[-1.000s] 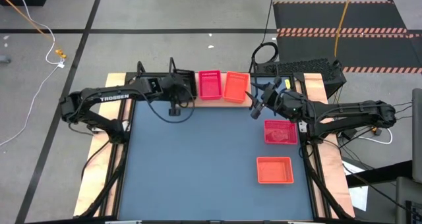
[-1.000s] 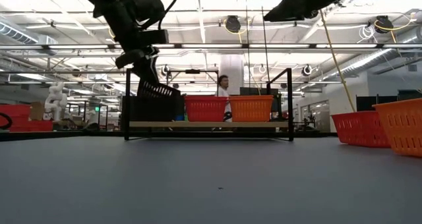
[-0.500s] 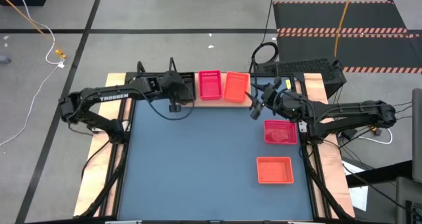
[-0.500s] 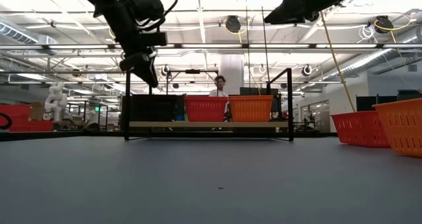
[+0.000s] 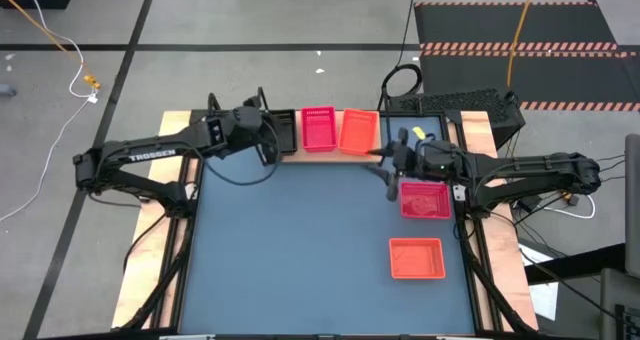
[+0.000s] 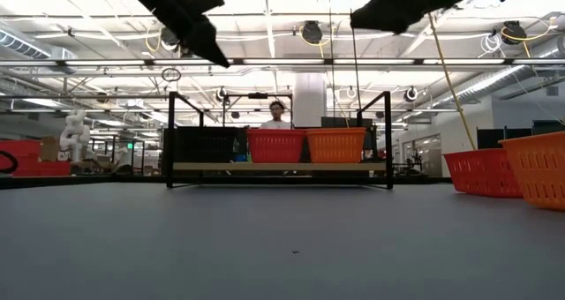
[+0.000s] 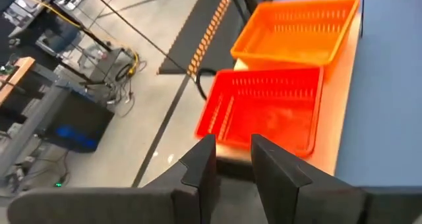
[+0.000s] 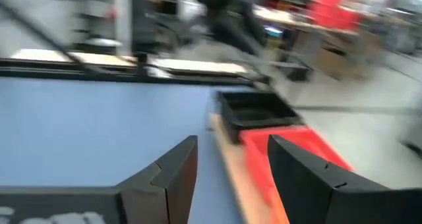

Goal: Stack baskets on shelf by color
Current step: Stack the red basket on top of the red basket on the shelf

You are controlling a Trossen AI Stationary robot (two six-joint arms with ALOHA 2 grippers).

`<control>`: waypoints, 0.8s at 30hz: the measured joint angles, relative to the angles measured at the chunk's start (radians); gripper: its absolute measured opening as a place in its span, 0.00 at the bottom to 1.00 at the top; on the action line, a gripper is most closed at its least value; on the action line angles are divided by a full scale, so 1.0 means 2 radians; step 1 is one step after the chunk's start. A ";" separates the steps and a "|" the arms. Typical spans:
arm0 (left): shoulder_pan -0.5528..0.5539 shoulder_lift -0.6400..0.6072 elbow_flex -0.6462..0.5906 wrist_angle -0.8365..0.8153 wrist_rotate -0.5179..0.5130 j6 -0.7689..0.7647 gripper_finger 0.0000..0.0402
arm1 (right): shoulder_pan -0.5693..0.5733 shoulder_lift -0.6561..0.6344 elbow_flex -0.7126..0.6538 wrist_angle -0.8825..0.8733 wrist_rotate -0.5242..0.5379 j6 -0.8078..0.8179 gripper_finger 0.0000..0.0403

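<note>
right wrist view blurred | black basket (image 5: pixel 285 132) half hidden by left arm | orange basket (image 6: pixel 537 169) cut off

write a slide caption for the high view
Black basket, pink-red basket and orange basket line the shelf; left pincer empty beside it.

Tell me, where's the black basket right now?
The black basket sits on the shelf at its left end in the high view, right beside the red basket, with the left hand close by.
</note>
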 joint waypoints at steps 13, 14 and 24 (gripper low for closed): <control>-0.047 0.055 0.000 0.102 0.047 -0.141 0.24 | 0.021 0.061 -0.053 0.106 -0.160 0.121 0.41; -0.062 0.059 0.000 0.105 0.047 -0.137 0.24 | 0.025 0.058 -0.051 0.086 -0.137 0.137 0.39; -0.210 0.086 0.000 0.255 0.049 -0.023 0.24 | 0.150 -0.012 -0.034 -0.149 0.073 0.283 0.26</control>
